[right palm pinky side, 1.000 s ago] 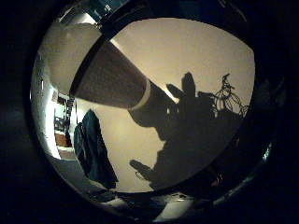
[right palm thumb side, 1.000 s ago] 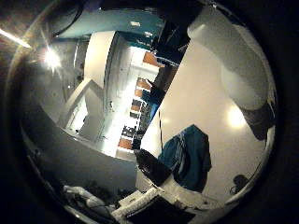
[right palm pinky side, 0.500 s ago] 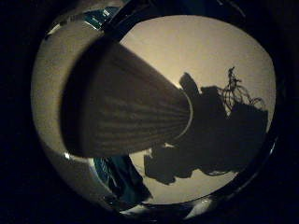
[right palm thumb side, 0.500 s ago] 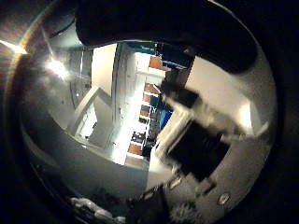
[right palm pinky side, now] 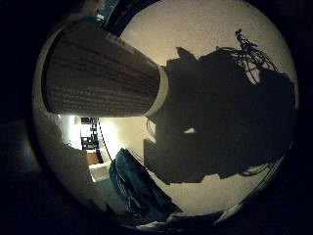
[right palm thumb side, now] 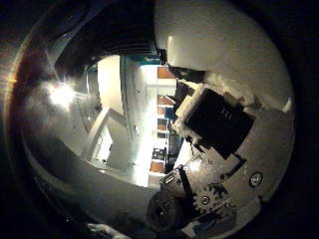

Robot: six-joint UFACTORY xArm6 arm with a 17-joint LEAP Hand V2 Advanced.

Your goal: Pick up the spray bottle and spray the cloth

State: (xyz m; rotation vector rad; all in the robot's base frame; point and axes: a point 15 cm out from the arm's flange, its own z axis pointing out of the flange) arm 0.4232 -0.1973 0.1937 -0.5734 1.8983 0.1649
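The spray bottle [right palm pinky side: 98, 70] has a dark body with lines of print that fills much of the right little finger side palm view, close to my palm. Its smooth white part [right palm thumb side: 224, 45] shows in the right thumb side palm view. My right hand [right palm thumb side: 221, 134] shows there as black and white fingers curled in against the bottle, with geared parts below them. The blue cloth [right palm pinky side: 137, 191] lies crumpled on the beige table [right palm pinky side: 210, 34], a short way from the bottle. The hand's dark shadow falls on the table beside the bottle.
The room beyond the table shows shelves and a doorway [right palm thumb side: 164, 110] and a bright lamp [right palm thumb side: 55, 95]. A strip of the room [right palm pinky side: 86, 137] also shows between the bottle and the cloth.
The whole picture has shifted, so the camera has moved. The bottle has stayed close to the palm. The fingers have curled further in and now fill more of the thumb side view.
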